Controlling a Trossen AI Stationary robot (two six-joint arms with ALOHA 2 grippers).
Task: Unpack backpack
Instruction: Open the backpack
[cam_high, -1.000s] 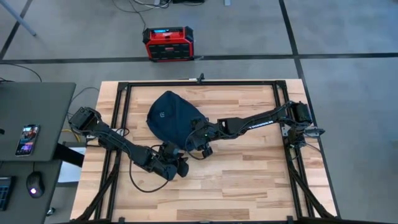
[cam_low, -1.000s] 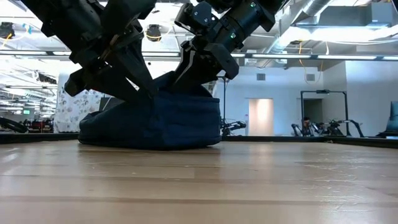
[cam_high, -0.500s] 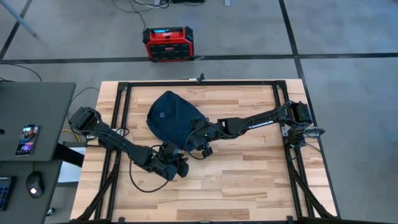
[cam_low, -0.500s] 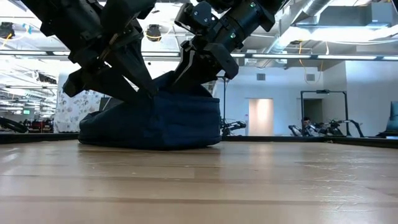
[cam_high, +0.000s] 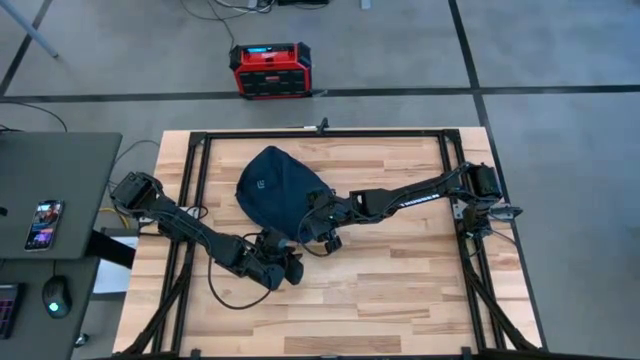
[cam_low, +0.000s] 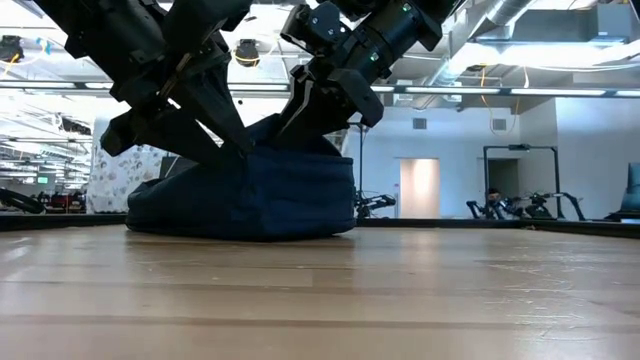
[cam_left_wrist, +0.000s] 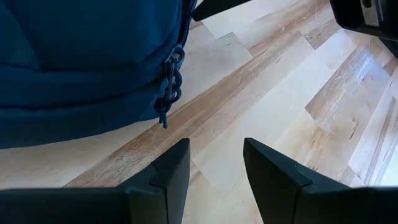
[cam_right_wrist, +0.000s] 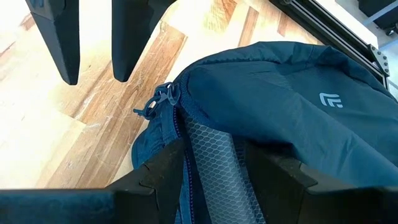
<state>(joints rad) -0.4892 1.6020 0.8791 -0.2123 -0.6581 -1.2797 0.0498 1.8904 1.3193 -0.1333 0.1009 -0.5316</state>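
The dark navy backpack (cam_high: 272, 185) lies flat on the wooden table, left of centre, logo up, its underside resting on the wood. A knotted zipper pull (cam_left_wrist: 169, 84) hangs at its near edge, beside grey mesh lining (cam_right_wrist: 211, 155). My left gripper (cam_left_wrist: 214, 158) hovers open over bare wood just off that edge, with the pull ahead of its fingers. My right gripper (cam_right_wrist: 217, 168) is open over the backpack's near right corner, one finger on each side of the zipper line and mesh. In the low view both grippers slant down to the backpack's top (cam_low: 270, 135). My right gripper's open fingers (cam_right_wrist: 165, 171) stand right over the backpack's zipper edge (cam_right_wrist: 180, 130), slanting down from the table's right. I cannot tell whether they touch the fabric.
A black frame rail (cam_high: 320, 133) runs around the table. A red-black box (cam_high: 270, 70) sits on the floor beyond the far edge. A grey desk (cam_high: 50, 200) with a phone and a mouse stands at the left. Bare wood (cam_high: 380, 290) fills the near half.
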